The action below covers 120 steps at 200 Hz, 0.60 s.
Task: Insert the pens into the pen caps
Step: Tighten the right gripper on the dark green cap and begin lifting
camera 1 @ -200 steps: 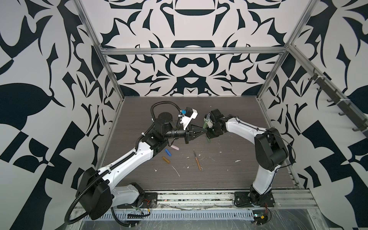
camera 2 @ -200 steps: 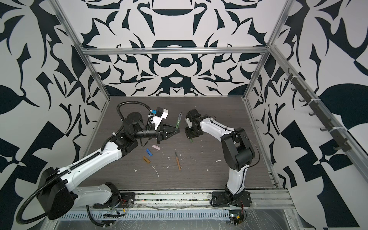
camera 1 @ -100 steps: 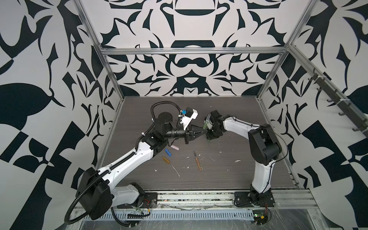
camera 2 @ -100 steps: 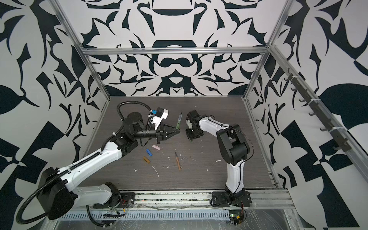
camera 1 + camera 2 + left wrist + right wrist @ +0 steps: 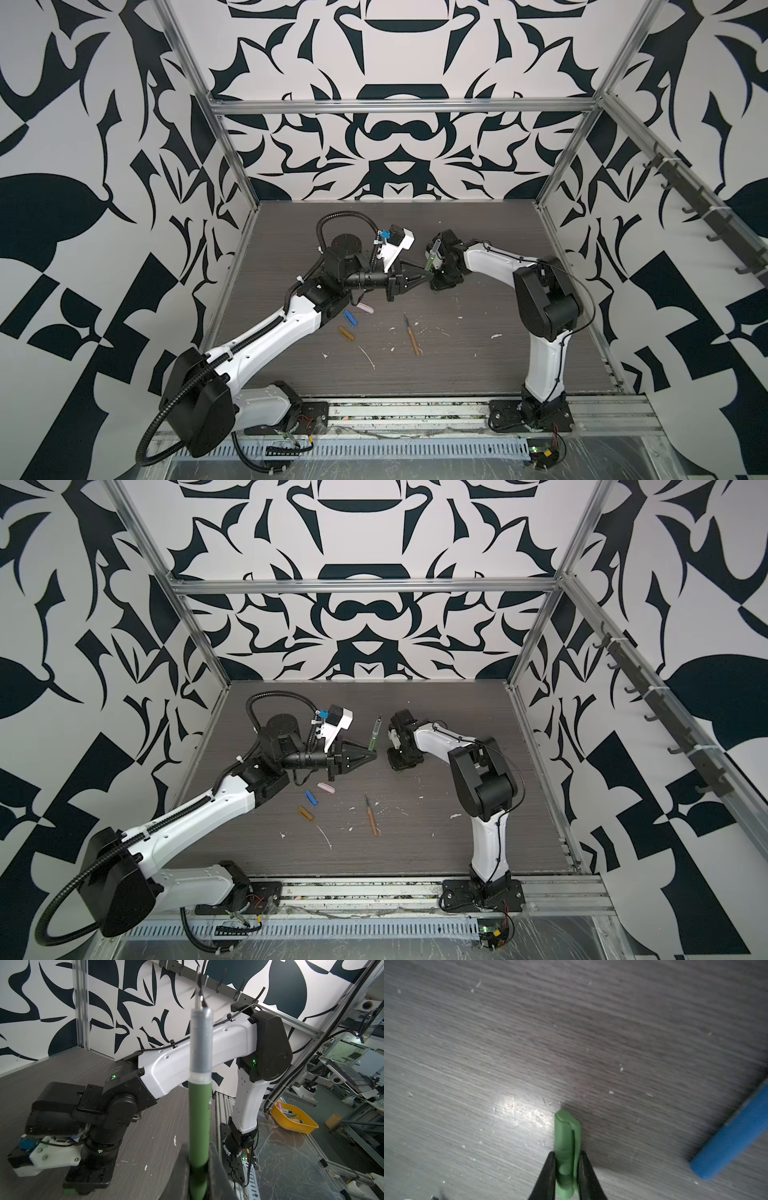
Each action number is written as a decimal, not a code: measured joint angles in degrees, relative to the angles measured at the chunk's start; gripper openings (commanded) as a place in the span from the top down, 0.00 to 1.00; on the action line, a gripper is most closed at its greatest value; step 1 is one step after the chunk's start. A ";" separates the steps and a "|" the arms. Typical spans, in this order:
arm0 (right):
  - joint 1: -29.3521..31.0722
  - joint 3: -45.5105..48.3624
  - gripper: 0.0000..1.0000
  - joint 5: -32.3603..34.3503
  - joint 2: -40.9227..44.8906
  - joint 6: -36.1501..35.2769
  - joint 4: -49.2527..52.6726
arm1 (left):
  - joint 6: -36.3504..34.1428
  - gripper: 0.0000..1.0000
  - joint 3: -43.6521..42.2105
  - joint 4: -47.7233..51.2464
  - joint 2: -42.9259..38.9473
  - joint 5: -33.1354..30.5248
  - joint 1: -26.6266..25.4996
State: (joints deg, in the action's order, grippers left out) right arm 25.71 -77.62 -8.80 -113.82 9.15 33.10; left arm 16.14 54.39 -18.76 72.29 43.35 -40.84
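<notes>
Since the earlier frames, the right arm's elbow has swung inward toward the middle of the table; both grippers have kept roughly their places.

Check the left gripper [image 5: 370,755]. Its fingers are clamped on the lower barrel of the dark green pen [image 5: 375,734]. The pen stands nearly upright above the fingertips, dark tip uppermost. Note that the right arm's wrist sits just beyond that pen, apart from it and below the level of the tip.

Check the right gripper [image 5: 567,1154]. It points down at the tabletop [image 5: 478,365] and is part open around a green pen cap [image 5: 566,1130]. The cap's closed end projects past the fingertips along the surface. The cap lies flat on the table.

Observe a blue pen [image 5: 733,1140] lying flat off to one side of the right fingertips, well clear of the cap.

On the table, nearer the arm bases than the left gripper, lie a pink cap [image 5: 365,308], a blue cap [image 5: 351,318] and an orange-brown cap [image 5: 346,333], close together. An orange-brown pen [image 5: 412,340] lies apart from them, among white flecks [image 5: 368,357].
</notes>
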 measured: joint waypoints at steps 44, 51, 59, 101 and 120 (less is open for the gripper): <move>0.37 0.02 0.73 -1.62 0.00 0.79 -0.17 | 0.00 1.00 0.00 0.24 0.00 0.00 0.00; 0.42 0.02 0.72 -2.12 0.00 0.94 -0.22 | 0.00 1.00 0.00 0.24 0.02 0.00 0.00; 0.42 0.02 0.72 -2.64 0.00 1.05 -0.24 | 0.00 1.00 0.00 0.24 0.02 0.00 0.00; 0.42 0.02 0.72 -5.33 0.00 1.70 -0.79 | 0.00 1.00 0.00 0.26 0.02 0.00 0.00; 0.42 0.02 0.72 -6.27 0.00 2.27 -1.27 | 0.00 1.00 0.00 0.26 0.02 0.00 0.00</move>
State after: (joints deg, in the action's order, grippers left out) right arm 26.13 -77.60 -15.07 -113.82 11.42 31.83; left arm 16.14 54.39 -18.50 72.31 43.35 -40.84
